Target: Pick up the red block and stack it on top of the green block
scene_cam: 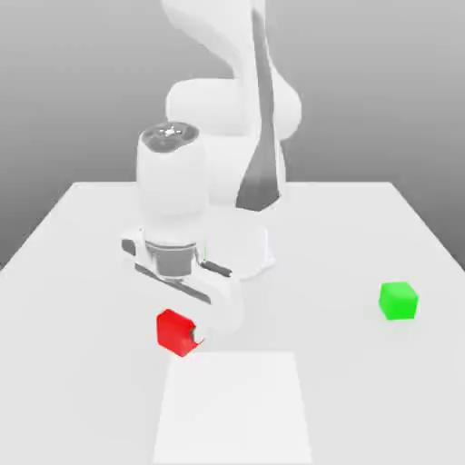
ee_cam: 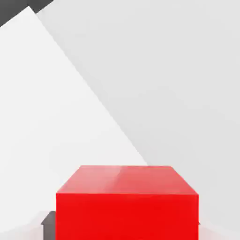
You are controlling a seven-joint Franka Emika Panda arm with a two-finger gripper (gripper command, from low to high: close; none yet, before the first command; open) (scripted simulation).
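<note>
The red block (scene_cam: 177, 332) is between the 2 jaws of the gripper (scene_cam: 184, 333), which are closed on it and open no wider than its width, with a side of the block against each. It sits at the exterior view's left, just beyond the far edge of the pale square (scene_cam: 232, 409); whether it touches the table (scene_cam: 345, 390) or hangs a little above it, I cannot tell. The green block (scene_cam: 399, 301) stands well apart at the exterior view's right and somewhat farther back, so the carry should run mainly to the right and slightly far. The red block is turned at an angle to the table's edges, and the hand may need a small twist to match the green block's faces. The grip looks ready for a lift, which should go high enough to clear the green top before crossing. The way between them is open, and the green block has bare table around it, though the right edge is the nearest to it; a low approach could knock it that way
</note>
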